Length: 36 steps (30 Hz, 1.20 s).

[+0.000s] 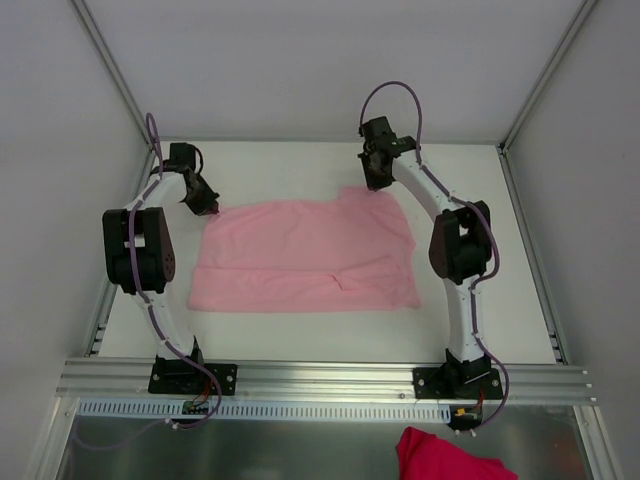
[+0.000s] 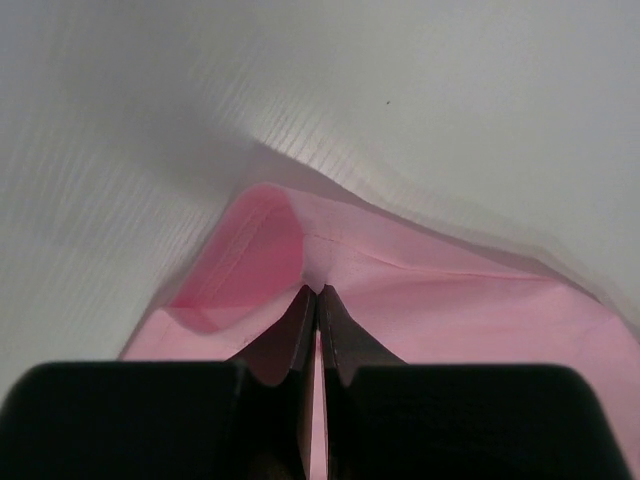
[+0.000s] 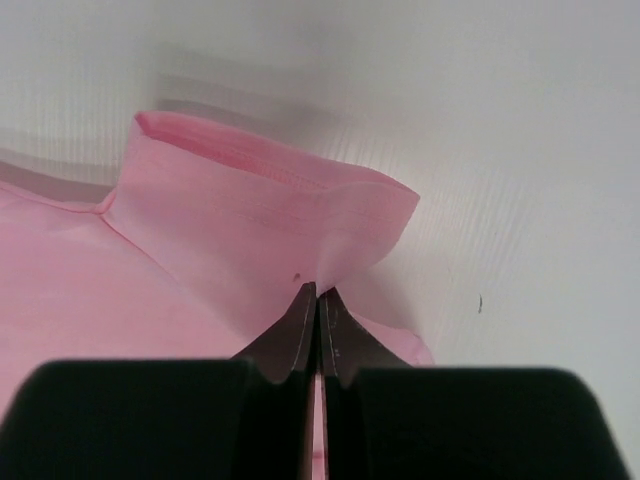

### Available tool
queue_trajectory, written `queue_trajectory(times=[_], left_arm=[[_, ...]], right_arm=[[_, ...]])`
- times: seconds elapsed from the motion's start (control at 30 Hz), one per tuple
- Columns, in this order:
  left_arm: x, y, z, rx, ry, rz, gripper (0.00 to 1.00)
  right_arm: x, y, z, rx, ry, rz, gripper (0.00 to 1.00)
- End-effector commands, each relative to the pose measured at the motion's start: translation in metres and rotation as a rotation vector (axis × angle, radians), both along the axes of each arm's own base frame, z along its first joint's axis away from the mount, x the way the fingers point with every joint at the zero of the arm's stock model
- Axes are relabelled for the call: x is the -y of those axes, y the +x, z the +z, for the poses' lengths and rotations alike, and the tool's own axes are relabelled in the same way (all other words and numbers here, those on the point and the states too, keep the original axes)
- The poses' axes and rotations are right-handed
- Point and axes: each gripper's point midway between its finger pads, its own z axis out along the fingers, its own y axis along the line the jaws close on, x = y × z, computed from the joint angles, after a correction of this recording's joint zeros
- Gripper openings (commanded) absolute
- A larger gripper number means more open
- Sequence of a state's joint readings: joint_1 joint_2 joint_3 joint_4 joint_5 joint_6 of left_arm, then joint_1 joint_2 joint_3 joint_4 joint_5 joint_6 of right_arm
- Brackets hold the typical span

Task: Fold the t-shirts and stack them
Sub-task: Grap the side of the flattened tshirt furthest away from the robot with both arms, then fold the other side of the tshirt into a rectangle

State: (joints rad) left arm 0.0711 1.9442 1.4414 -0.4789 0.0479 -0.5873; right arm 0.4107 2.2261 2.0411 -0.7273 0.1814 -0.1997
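Pale pink all over the white counter (image 1: 300,160): the t-shirt (image 1: 305,258) lies spread out flat, stretched between the two end effectors, and both have hold of it at its far edge.

The left end effector (image 1: 212,208) is down on the shirt's far left corner. From its wrist camera, the black fingers are clenched tight with a pinch of pink fabric caught right at their tips. Just ahead of those tips the cloth is puckered, and to their left a stitched edge curls up off the counter into a little cupped fold.

The right end effector (image 1: 377,183) is at the far right corner, where a bit of the shirt juts out past the rest. Its fingers are pressed together too, grasping pink cloth at the tips. Directly ahead of them a hemmed flap stands up off the counter and rolls over to the right, and the rest of the shirt spreads away flat to the left.

From above, the body of the shirt runs from both end effectors back toward the arm bases, with a crease crossing it near its near edge. Well behind both end effectors, beyond the aluminium rail (image 1: 320,378), a crimson cloth (image 1: 445,458) lies bunched at the bottom of the view.
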Motion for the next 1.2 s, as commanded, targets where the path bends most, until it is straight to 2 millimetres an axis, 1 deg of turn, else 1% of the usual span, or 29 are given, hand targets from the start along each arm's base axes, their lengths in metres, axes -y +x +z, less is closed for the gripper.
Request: queue_trajectory(times=[0.0, 0.1, 0.13, 0.17, 0.2, 0.23, 0.27, 0.3, 0.33, 0.37, 0.4, 0.43, 0.47, 0.53, 0.57, 0.6, 0.67, 0.7, 0.87, 1.0, 1.13, 1.17], left_arm=[[0.005, -0.011, 0.026, 0.04, -0.001, -0.007, 0.0], [0.002, -0.019, 0.032, 0.042, 0.014, 0.003, 0.0], [0.0, -0.02, 0.033, 0.043, 0.027, 0.007, 0.0], [0.0, -0.022, 0.037, 0.052, 0.031, 0.006, 0.0], [-0.001, -0.025, 0.035, 0.045, 0.036, 0.005, 0.0], [-0.002, -0.027, 0.038, 0.048, 0.044, 0.004, 0.0], [-0.002, -0.03, 0.037, 0.04, 0.045, 0.002, 0.0], [-0.002, -0.032, 0.038, 0.042, 0.046, 0.0, 0.0], [-0.002, -0.033, 0.039, 0.045, 0.048, 0.0, 0.0], [-0.002, -0.035, 0.039, 0.045, 0.046, 0.0, 0.0], [-0.002, -0.035, 0.04, 0.049, 0.047, 0.0, 0.0], [-0.006, -0.037, 0.041, 0.045, 0.064, 0.013, 0.0], [-0.008, -0.039, 0.041, 0.041, 0.072, 0.021, 0.0], [-0.009, -0.043, 0.044, 0.041, 0.074, 0.025, 0.0], [-0.008, -0.045, 0.044, 0.039, 0.075, 0.028, 0.0], [-0.009, -0.047, 0.046, 0.044, 0.074, 0.029, 0.0], [-0.008, -0.053, 0.042, 0.027, 0.077, 0.029, 0.0], [-0.009, -0.054, 0.042, 0.025, 0.08, 0.031, 0.0], [-0.007, -0.066, 0.039, 0.007, 0.072, 0.026, 0.0], [-0.011, -0.075, 0.038, -0.003, 0.094, 0.031, 0.0], [-0.011, -0.082, 0.038, -0.015, 0.099, 0.027, 0.0], [-0.011, -0.083, 0.037, -0.013, 0.1, 0.027, 0.0]], right_arm=[[0.011, -0.021, 0.044, 0.039, -0.024, -0.026, 0.01], [0.011, -0.035, 0.045, 0.022, -0.069, -0.023, 0.01], [0.014, -0.038, 0.048, 0.025, -0.098, -0.022, 0.01], [0.011, -0.043, 0.047, 0.018, -0.119, -0.01, 0.01], [0.014, -0.05, 0.045, -0.003, -0.149, -0.003, 0.01], [0.015, -0.055, 0.047, 0.002, -0.187, -0.001, 0.01], [0.018, -0.063, 0.041, -0.025, -0.214, 0.004, 0.01], [0.02, -0.067, 0.038, -0.033, -0.227, 0.002, 0.01], [0.023, -0.072, 0.042, -0.023, -0.234, -0.006, 0.01], [0.023, -0.075, 0.04, -0.02, -0.221, -0.021, 0.01], [0.028, -0.086, 0.027, -0.052, -0.228, -0.028, 0.01], [0.03, -0.091, 0.033, -0.038, -0.208, -0.039, 0.01], [0.033, -0.099, 0.023, -0.059, -0.196, -0.054, 0.01], [0.038, -0.105, 0.022, -0.067, -0.195, -0.072, 0.01], [0.042, -0.109, 0.025, -0.065, -0.197, -0.081, 0.01], [0.046, -0.113, 0.022, -0.074, -0.214, -0.091, 0.01], [0.053, -0.119, 0.026, -0.069, -0.227, -0.104, 0.01], [0.058, -0.123, 0.023, -0.078, -0.237, -0.112, 0.01], [0.065, -0.13, 0.024, -0.089, -0.249, -0.111, 0.01], [0.068, -0.136, 0.025, -0.105, -0.252, -0.107, 0.01], [0.069, -0.149, 0.024, -0.127, -0.23, -0.12, 0.01], [0.069, -0.153, 0.021, -0.141, -0.222, -0.121, 0.01]])
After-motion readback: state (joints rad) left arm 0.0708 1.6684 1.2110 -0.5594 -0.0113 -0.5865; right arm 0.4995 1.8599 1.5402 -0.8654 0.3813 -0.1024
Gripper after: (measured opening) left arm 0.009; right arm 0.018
